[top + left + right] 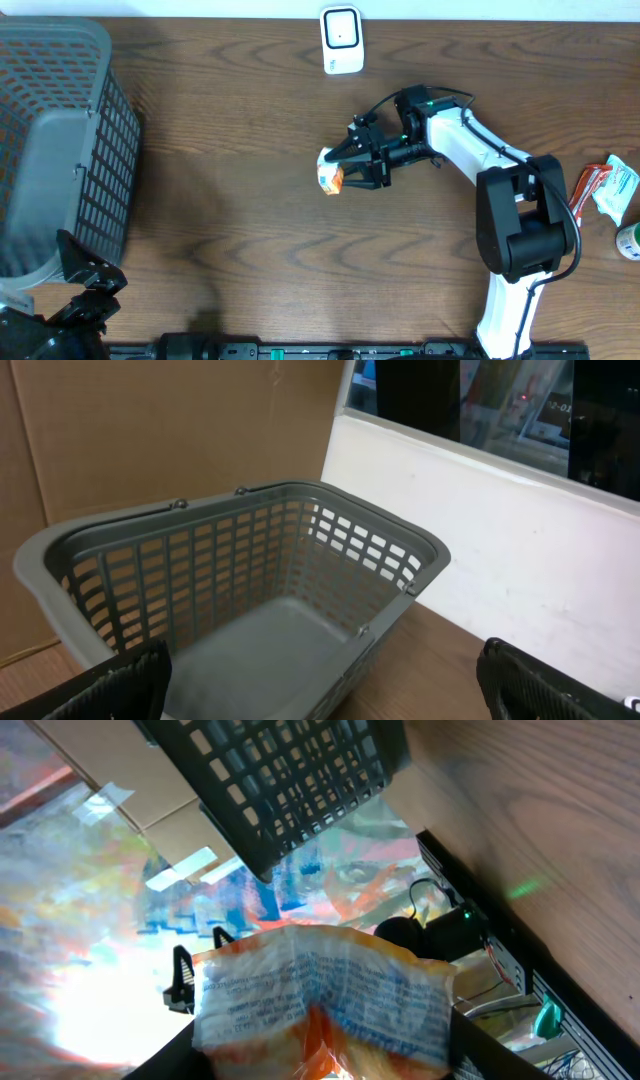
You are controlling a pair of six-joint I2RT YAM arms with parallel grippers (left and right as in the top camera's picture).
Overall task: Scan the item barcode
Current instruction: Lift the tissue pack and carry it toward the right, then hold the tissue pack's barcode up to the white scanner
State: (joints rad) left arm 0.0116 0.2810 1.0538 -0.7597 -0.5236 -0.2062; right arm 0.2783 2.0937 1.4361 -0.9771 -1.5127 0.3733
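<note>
Leftmost, a grey mesh basket [60, 150] stands on the wooden table [230, 220] and fills that edge of the overhead view. Just below it, in the near left corner, sits the left gripper [88, 282]. Its jaws are spread as wide as they go. In the left wrist view its two dark fingers [110, 685] show only at the bottom corners, far apart, with nothing between them. That camera looks straight into the basket, whose floor is bare.

Further along, at the far edge of the table near the middle, a small white barcode scanner [341, 40] lies flat, apart from everything else.

Below and slightly left of the scanner is the snack packet [330, 178], white with an orange patch. It sits at the tip of the right gripper [347, 168], which reaches in from the right with its arm bent across the table. The jaws stand partly closed, one on either side of the packet, clamped on it. The right wrist view shows the packet [320, 1000] close up, crinkled, covered in fine blue print, between the dark fingers [520, 1055] at the bottom of the frame. I cannot tell whether a barcode is among the print.

At the right edge lie a red-and-white sachet [588, 187] and a pale blue wrapper [615, 192], touching each other, well clear of the gripper.
</note>
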